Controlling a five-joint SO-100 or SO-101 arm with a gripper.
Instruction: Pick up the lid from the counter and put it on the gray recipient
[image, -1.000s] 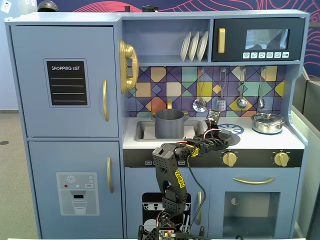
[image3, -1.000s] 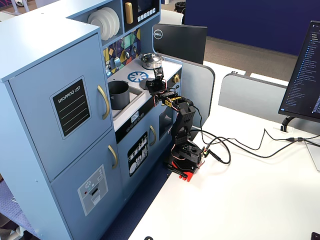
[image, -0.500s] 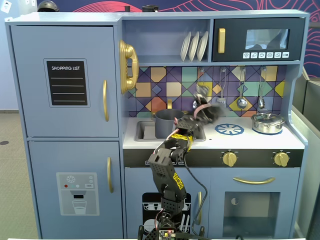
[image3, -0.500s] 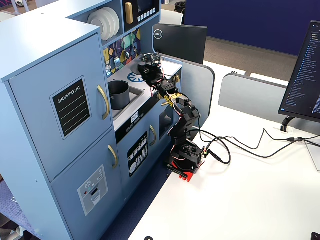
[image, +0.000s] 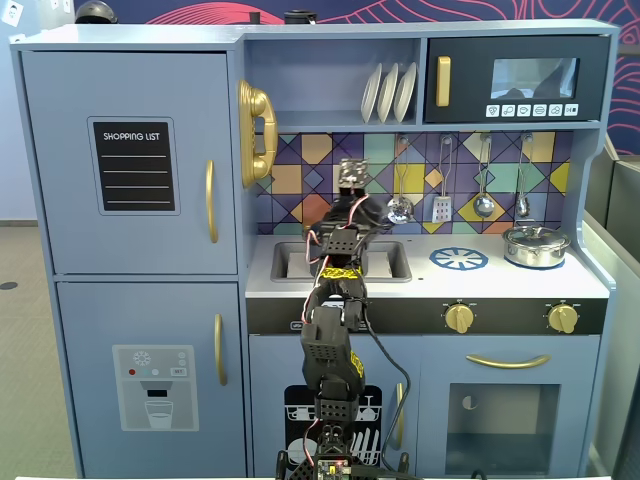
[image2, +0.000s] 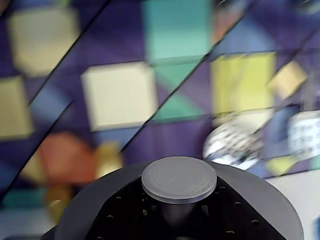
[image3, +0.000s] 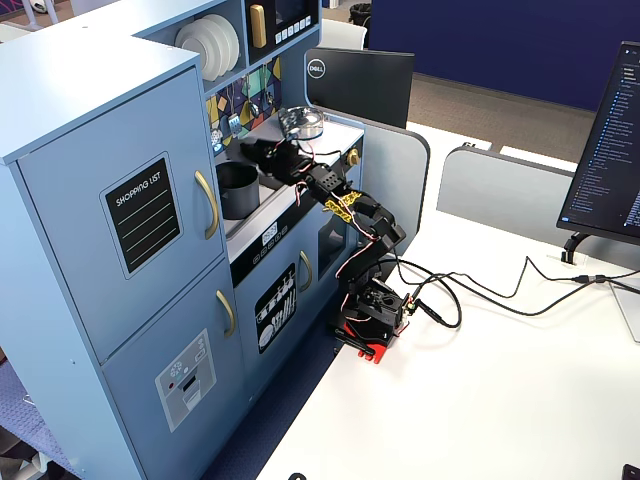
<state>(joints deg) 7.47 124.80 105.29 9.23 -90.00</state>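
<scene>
The lid (image2: 90, 210) is a dark-gray disc with a round knob (image2: 179, 179). It fills the bottom of the wrist view, close to the camera. My gripper (image3: 262, 152) is shut on the lid and holds it in the air in front of the tiled backsplash, above and just right of the gray recipient (image3: 237, 188), a dark-gray pot standing in the sink area. In a fixed view the gripper (image: 350, 175) is raised above the sink (image: 290, 262), and the arm hides the pot. The fingers also show in the wrist view.
A shiny silver pot with its lid (image: 536, 245) stands at the counter's right, beside the blue-and-white burner print (image: 459, 259). Utensils (image: 484, 203) hang on the backsplash; a silver strainer (image2: 232, 142) shows blurred. A gold phone (image: 255, 130) hangs to the left. White plates (image: 388, 92) stand on the shelf above.
</scene>
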